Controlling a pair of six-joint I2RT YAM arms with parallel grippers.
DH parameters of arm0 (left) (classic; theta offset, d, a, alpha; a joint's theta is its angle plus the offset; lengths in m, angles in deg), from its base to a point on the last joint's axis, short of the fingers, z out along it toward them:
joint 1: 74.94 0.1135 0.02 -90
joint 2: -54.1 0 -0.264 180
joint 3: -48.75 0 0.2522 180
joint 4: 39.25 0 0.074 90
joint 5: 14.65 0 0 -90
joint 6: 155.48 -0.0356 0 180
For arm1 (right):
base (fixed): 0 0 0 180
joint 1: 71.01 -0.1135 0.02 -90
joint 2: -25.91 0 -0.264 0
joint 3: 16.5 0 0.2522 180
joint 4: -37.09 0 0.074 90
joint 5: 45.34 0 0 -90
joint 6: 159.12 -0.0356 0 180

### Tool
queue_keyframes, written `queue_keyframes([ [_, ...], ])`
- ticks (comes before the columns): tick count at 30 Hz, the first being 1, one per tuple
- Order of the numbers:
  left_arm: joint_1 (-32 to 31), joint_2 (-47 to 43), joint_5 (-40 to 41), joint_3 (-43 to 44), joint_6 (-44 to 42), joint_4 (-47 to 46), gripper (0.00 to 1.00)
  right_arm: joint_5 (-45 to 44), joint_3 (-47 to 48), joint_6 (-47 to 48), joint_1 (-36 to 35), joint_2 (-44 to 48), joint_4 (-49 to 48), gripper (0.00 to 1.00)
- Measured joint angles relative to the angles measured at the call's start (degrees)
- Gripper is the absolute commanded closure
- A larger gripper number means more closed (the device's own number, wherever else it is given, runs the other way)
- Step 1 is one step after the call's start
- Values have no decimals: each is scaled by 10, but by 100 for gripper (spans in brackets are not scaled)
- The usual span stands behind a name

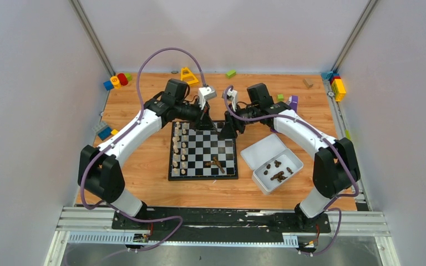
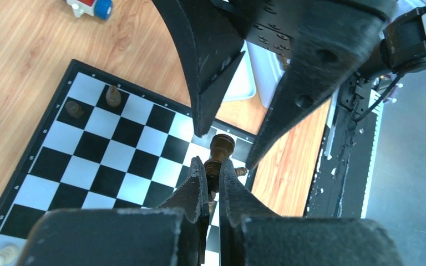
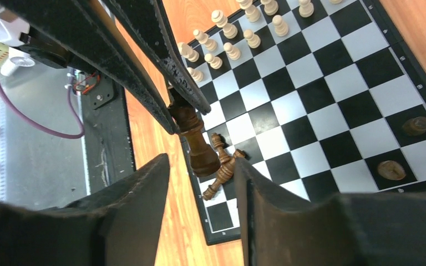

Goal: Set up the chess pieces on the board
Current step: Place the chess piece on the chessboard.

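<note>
The board lies mid-table. Cream chess pieces stand in its two left columns and show in the right wrist view. Several dark pieces lie toppled near its front right. Two dark pieces stand on the board. My left gripper is shut on a dark brown piece, held above the board. My right gripper is open, its fingers either side of that piece without touching it.
A white tray holding several dark pieces sits right of the board. Colourful toy blocks lie scattered along the far edge and the left side of the table. A toy block lies beyond the board.
</note>
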Motion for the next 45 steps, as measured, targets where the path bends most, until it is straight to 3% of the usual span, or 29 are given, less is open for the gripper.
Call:
queue_keyframes([
  [4, -2, 0, 30, 17, -13, 21, 100, -11, -1, 0, 10, 4, 2, 36],
  [11, -52, 33, 144, 86, -82, 88, 100, -59, -24, 3, 90, 82, 9, 33],
  [24, -179, 248, 324, 258, -123, 222, 98, -171, -125, 2, 217, 235, 23, 34],
  [33, -212, 340, 367, 347, -120, 280, 96, -168, -139, -13, 328, 263, 26, 34],
  [45, -221, 371, 391, 372, -113, 304, 95, -152, -141, -14, 333, 263, 26, 34],
])
